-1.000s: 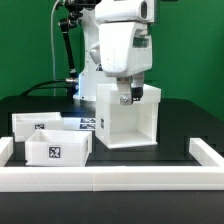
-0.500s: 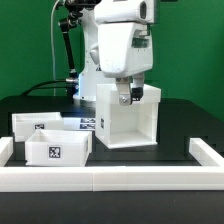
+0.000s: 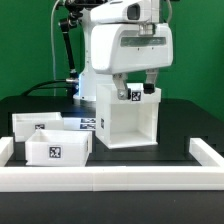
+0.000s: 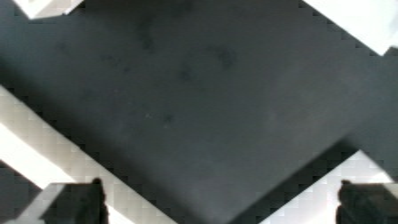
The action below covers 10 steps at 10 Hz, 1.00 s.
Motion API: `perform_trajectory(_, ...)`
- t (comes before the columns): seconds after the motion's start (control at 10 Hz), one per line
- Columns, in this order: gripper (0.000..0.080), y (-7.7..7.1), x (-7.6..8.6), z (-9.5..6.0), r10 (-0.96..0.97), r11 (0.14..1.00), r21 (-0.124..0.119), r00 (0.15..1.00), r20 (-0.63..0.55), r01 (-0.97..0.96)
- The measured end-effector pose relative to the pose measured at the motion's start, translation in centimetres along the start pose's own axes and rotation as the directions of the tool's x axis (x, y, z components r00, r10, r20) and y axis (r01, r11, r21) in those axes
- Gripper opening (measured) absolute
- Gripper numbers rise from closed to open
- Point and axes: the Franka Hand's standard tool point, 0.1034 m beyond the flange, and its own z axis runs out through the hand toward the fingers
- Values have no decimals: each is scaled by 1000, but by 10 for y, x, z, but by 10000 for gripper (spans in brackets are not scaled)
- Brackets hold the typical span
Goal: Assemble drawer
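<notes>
The tall white open-faced drawer housing point(image 3: 128, 120) stands upright in the middle of the black table. My gripper point(image 3: 133, 92) hangs right over its top edge, open, with one finger point(image 3: 118, 92) and the other point(image 3: 150, 90) spread to either side of a small tag. In the wrist view the gripper point(image 4: 217, 208) is open and empty. Its dark fingertips point(image 4: 71, 205) are far apart, and the low white rails point(image 4: 39, 135) frame the dark table below. Two shallow white trays, one behind point(image 3: 38, 124) and one in front point(image 3: 58, 150), sit at the exterior view's left.
The marker board point(image 3: 90, 124) lies flat between the trays and the housing. A low white rail point(image 3: 110, 178) borders the table's front and both sides. The robot's base and cables stand behind the housing.
The wrist has turned a little above the housing. The hand now faces the camera broadside, with both fingers showing spread apart. The housing and trays have not moved.
</notes>
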Motion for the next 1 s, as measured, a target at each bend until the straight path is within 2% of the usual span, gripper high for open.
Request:
perform_trajectory(0.3,650,-2,-1,1,204,979,4,979,1,-204)
perform_trajectory(0.4,650,-10,-8,1,343,939,9,939,2,-343)
perform_trajectory(0.5,650,-22,-15,0,383,924,9,924,14,-383)
perform_trajectory(0.8,650,-64,-33,-11,429,903,2,903,38,-429)
perform_trajectory(0.9,650,-74,-42,-14,429,903,-2,902,44,-429)
perform_trajectory(1.0,650,-77,-44,-15,426,904,-3,903,44,-427)
